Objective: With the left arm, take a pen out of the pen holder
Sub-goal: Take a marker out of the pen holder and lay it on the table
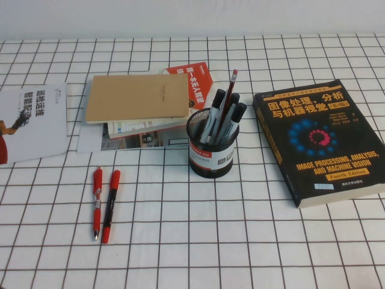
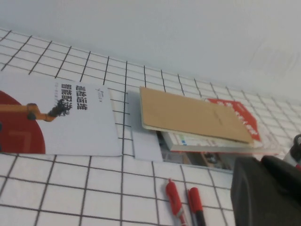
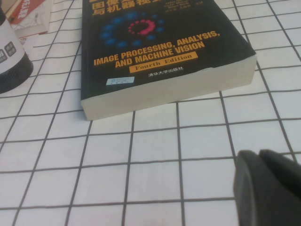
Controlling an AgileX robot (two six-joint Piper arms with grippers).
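Locating the pen holder (image 1: pixel 212 147) ahead and to the right of the closed left gripper (image 2: pixel 262 165)

Neither arm is being shown in the high view; both grippers are being seen only through their own wrist cameras. The left gripper is being held shut, with nothing between its jaws. It is being carried above the gridded tablecloth (image 1: pixel 192 241) on the robot's left, facing a white brochure (image 2: pixel 70 122), a tan notebook (image 2: pixel 188 113) and the loose red pens (image 1: pixel 110 205).

The pen holder, a black mesh cup, is being shown by the high view at mid-table. It is being flanked by the tan notebook and the black textbook (image 1: pixel 319 141), well apart from the loose red pens on its left. From the left gripper it is therefore being judged to lie ahead and to the right.

Black-capped markers (image 1: pixel 218 99) and a slim red pencil (image 1: pixel 232 84) are being carried upright in it. Their long axes are being tilted away from the robot and toward its right, so a withdrawal is being expected to run upward along that lean once the jaws are opened over a cap.

The right gripper (image 3: pixel 259 162) is being hung just short of the textbook's near corner; whether it is open or closed cannot be told. The holder's labelled wall is being caught in the right wrist view. In the left wrist view it is not being clearly given, that side being blocked by the gripper's own body. Which arm is nearer cannot be settled from these views.
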